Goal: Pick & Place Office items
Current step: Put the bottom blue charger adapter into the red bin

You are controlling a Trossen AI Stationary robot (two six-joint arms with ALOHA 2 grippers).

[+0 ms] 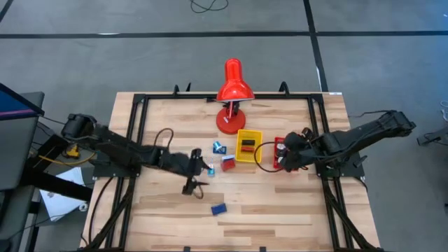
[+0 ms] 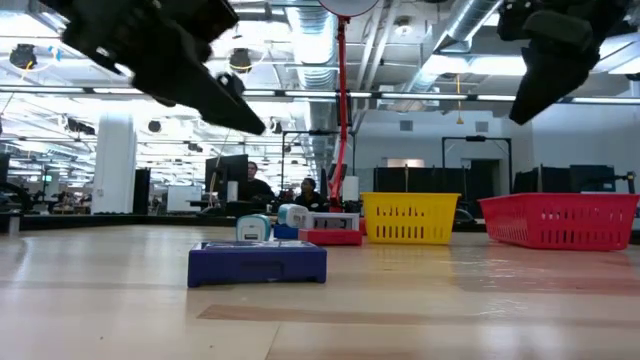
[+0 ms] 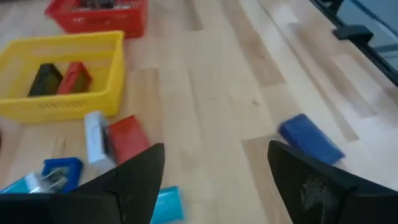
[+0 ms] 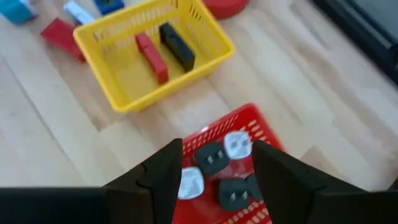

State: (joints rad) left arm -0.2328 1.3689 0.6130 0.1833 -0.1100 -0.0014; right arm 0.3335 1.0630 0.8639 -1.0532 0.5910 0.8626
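Observation:
My left gripper (image 3: pixel 214 180) is open and empty, above the table at centre left (image 1: pixel 199 171). A blue flat block (image 3: pixel 310 138) lies alone on the wood nearer the front edge (image 1: pixel 218 208). A red block (image 3: pixel 127 138), a white piece (image 3: pixel 94 135) and small blue pieces (image 3: pixel 61 171) lie just beyond the fingers. My right gripper (image 4: pixel 217 168) is open and empty, above the red tray (image 4: pixel 249 118), which holds black and white cube-like bits (image 4: pixel 211 157). The yellow tray (image 4: pixel 102 53) holds a red block (image 4: pixel 152 57) and a black block (image 4: pixel 177 46).
The big red desk lamp (image 1: pixel 233 94) stands at the far middle of the table. The yellow tray (image 1: pixel 240 157) and red tray (image 1: pixel 276 142) sit side by side at centre right. Black frame rails (image 1: pixel 133 133) run along the table's sides. Bare wood lies along the front.

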